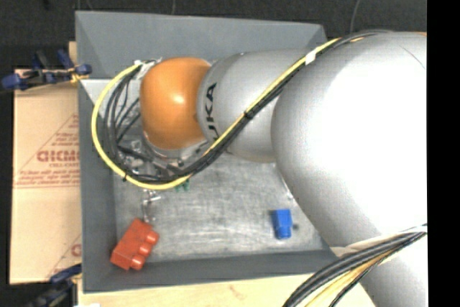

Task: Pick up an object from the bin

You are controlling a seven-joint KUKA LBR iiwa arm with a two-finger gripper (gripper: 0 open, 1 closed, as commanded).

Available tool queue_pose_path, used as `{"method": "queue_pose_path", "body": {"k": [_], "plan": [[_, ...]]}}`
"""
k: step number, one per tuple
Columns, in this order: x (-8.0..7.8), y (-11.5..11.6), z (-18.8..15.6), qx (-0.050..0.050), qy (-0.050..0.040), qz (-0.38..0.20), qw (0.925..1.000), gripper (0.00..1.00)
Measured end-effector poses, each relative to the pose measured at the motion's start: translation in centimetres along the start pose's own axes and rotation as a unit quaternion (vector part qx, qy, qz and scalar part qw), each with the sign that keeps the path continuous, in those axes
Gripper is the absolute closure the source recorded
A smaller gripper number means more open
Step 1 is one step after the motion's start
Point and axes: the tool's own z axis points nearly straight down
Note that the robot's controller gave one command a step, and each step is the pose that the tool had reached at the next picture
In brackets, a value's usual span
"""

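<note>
1. Hanging low inside the grey metal bin (97,226), the KUKA arm's gripper (150,206) sits just beyond a red toy-brick block (134,245), on the side of the block away from the bin's near wall; the arm's orange wrist cover (171,103) and looped cables hide most of it
2. How far the gripper is open cannot be told from this angle, and nothing is seen held in it
3. The red block, the thing nearest the gripper, lies on the bin floor in the near left corner, askew to the walls and knobbed along one edge
4. A small blue piece (282,223) lies well to the right of the red block, and a scrap of green (182,185) peeks out up and to the right of the block, tucked against the wrist
5. By its look the red block is hard moulded plastic: light, stiff and not fragile, with smooth faces that may slip; the sound hold would be across its two long flat sides, midway along, clear of the knobs and of the corner walls crowding it
</note>
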Motion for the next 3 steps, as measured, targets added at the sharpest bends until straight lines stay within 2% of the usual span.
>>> {"method": "queue_pose_path", "body": {"k": [1,2,3], "plan": [[5.2,3.3,-9.1,0.001,-0.0023,-0.23,0.9731,0.0],[7.7,0.6,1.7,0.0,0.0002,-0.121,0.9926,0.0],[7.5,0.6,1.4,0.0,-0.0019,-0.121,0.9926,1.0]]}}
